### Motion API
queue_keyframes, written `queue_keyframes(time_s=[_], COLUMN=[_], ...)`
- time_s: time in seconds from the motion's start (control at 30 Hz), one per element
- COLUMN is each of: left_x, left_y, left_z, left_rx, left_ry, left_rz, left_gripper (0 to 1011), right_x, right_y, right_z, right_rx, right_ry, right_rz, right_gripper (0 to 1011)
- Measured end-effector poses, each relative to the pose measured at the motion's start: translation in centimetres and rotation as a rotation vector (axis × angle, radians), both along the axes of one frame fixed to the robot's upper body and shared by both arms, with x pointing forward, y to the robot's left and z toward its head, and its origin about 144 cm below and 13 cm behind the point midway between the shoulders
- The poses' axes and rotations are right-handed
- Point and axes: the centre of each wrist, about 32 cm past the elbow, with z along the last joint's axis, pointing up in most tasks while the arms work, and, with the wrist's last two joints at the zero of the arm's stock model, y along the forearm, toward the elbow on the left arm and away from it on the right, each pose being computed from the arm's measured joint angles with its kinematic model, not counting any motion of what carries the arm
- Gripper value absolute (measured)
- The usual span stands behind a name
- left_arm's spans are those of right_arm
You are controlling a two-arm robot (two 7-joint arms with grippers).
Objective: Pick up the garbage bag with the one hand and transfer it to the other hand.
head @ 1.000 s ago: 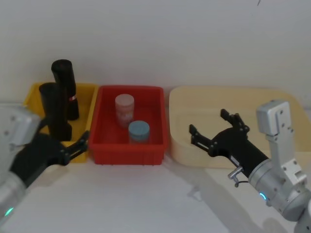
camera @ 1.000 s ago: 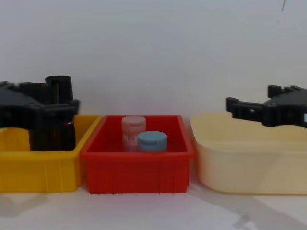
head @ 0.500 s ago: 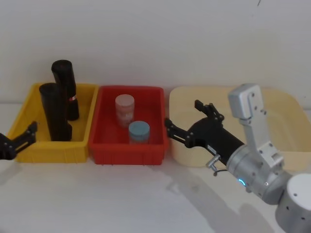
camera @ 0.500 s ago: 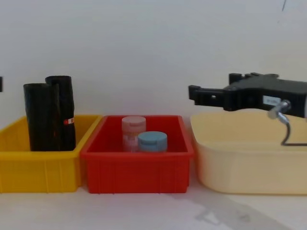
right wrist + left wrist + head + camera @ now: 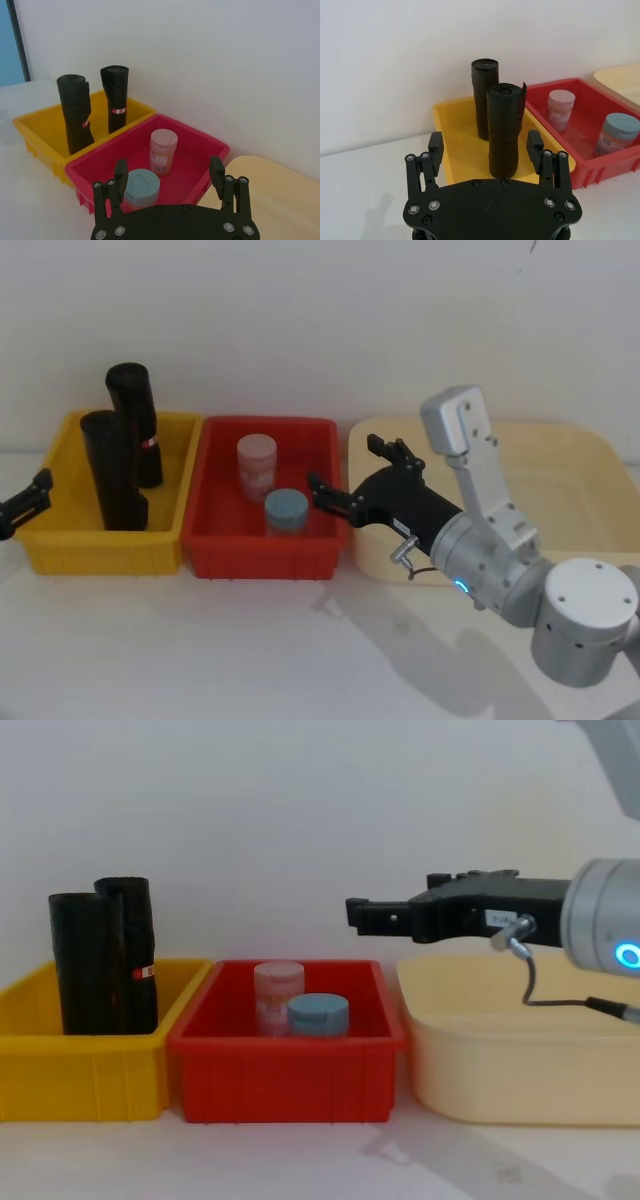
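bag (image 5: 112, 468): thick black roll, standing upright in the yellow bin (image 5: 100, 558), nobody's touching it

thin roll (image 5: 133, 410): the other black one with the little red-and-white label, also upright, just behind the bag toward the wall

left end effector (image 5: 485, 144): up in the air off the outer left side of the yellow bin, fingers spread wide with nothing in them, pointed at the bag but well short of it

right end effector (image 5: 347, 464): up in the air around the right rim of the red bin (image 5: 260, 562), about where it meets the tub (image 5: 560, 455). It's released and empty, and points left toward the bins. The arm has a blue ring glowing, and a thin cable loops off the wrist

red bin: middle of the row, with a pink jar (image 5: 256, 465) at the back and a blue-lidded jar (image 5: 286, 510) in front of it, both upright

tub: beige, right end of the row, the right arm reaches across over it

desk (image 5: 250, 650): white, all three containers in a line along the wall, side by side
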Motion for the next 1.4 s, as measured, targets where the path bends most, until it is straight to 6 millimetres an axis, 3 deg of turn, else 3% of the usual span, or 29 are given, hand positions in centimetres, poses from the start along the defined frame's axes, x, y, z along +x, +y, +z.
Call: queue_keyframes(time_s=[0.53,1.4], left_x=[5.3,11.0], left_y=[-1.0,-3.0], left_z=[-1.8,-2.8], left_rx=[-0.07,-0.086], left_ry=[0.025,0.029], left_rz=[-0.058,-0.146], left_gripper=[1000,1000], right_x=[2.4,4.1], right_y=[0.6,0.6], right_z=[-0.2,-0.4], right_rx=[-0.017,-0.011], right_ry=[0.027,0.032], right_rz=[-0.011,-0.015], right_gripper=[1000,1000])
